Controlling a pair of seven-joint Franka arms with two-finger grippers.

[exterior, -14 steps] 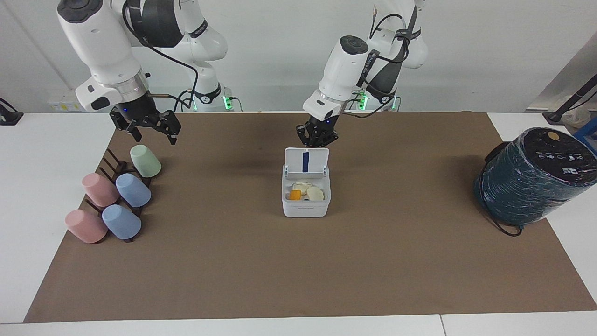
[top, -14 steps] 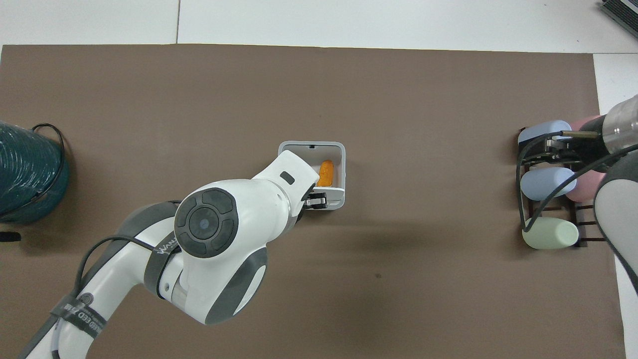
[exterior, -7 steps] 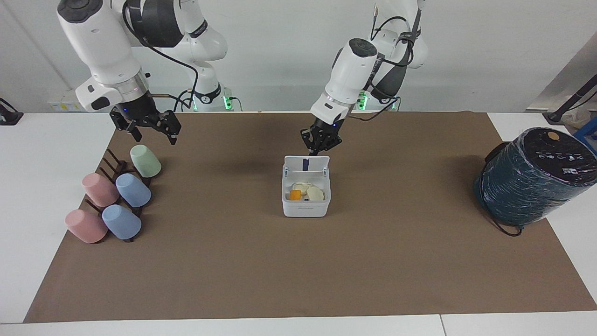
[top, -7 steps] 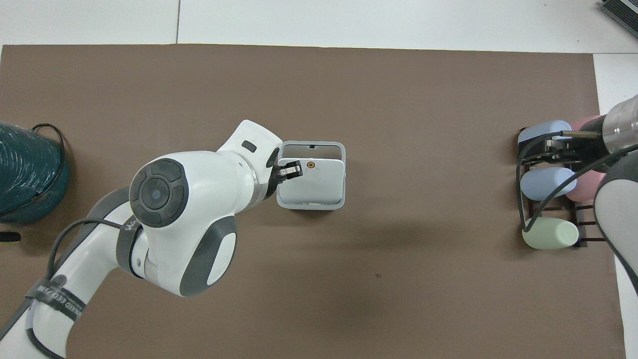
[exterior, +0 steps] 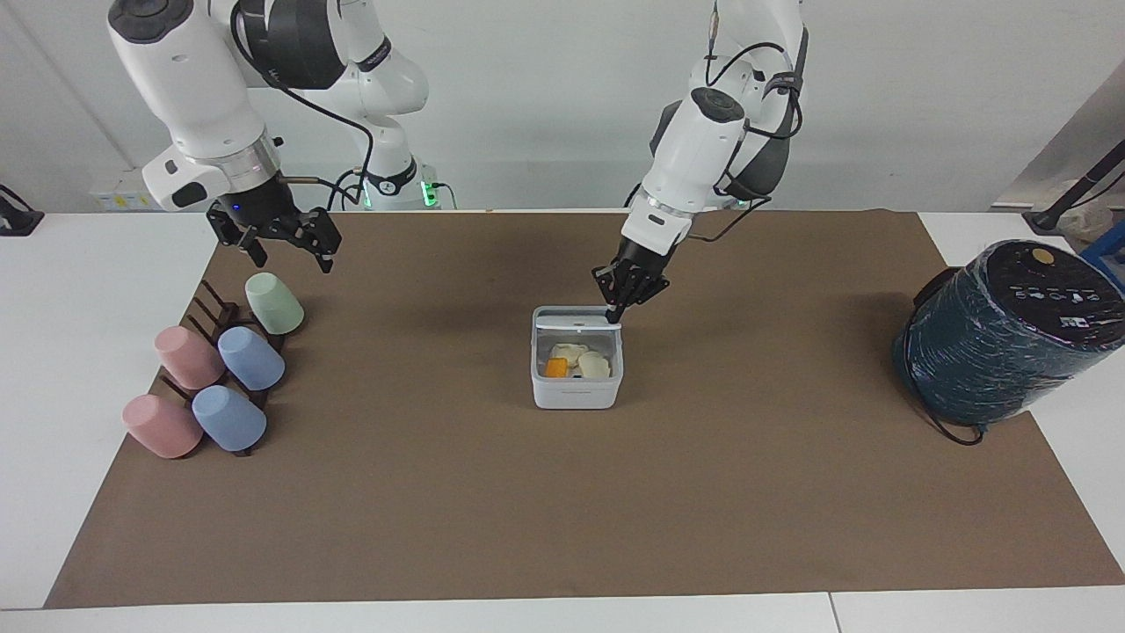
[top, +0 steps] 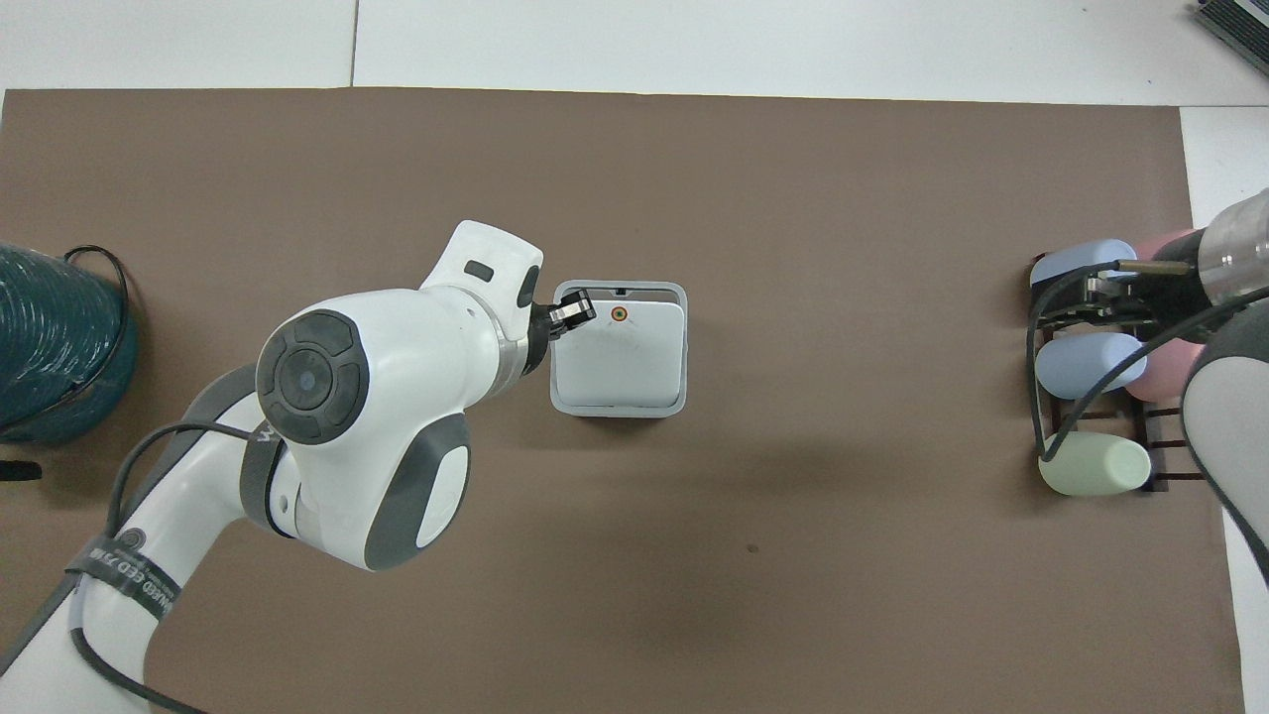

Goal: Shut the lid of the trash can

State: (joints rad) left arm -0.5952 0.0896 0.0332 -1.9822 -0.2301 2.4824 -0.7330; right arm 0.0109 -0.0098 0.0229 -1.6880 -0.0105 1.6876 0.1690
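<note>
Bright, even light; soft shadows, sharp pics.

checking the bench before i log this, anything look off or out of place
Only the lid: it sits partly down over the trash can, front still gaping with scraps visible, the left gripper at its edge. The right gripper waits over the cup rack.

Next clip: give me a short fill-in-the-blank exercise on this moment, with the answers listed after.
1. The left gripper presses on the lid of the ____.
2. The dot on the lid's outer face is ____.
3. In the facing view the can is not fully shut: an ____ piece shows inside beside pale ones.
4. The right gripper waits over the rack of ____.

Answers: trash can; orange; orange; cups
</note>
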